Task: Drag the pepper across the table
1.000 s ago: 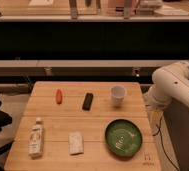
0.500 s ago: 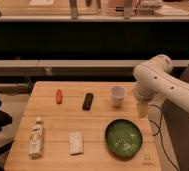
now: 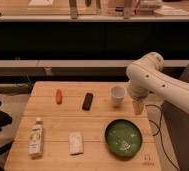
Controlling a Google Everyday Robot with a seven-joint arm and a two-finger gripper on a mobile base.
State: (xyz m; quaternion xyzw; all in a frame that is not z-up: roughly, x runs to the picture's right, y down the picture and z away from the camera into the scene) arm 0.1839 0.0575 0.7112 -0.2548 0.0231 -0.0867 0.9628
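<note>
- We see the gripper (image 3: 137, 106) at the right of the frame, hanging high over the right edge of the table (image 3: 53, 120), just right of the white cup (image 3: 118, 94). We cannot tell whether it is released or clenched, and nothing shows in its grasp.
- Behind it, the white arm (image 3: 158, 85) bends in from the right edge of the frame.
- Below the gripper sits the green bowl (image 3: 123, 138), at the lower right of the table.
- Left of the cup lies the black bar (image 3: 88, 101), and beyond that the pepper (image 3: 59, 96), in the upper left part of the tabletop, well apart from the gripper.
- A bottle (image 3: 36, 140) and a white packet (image 3: 76, 142) lie along the lower left.
- We judge the task barely begun: the pepper is untouched, so the reach across, the contact and the whole drag remain.
</note>
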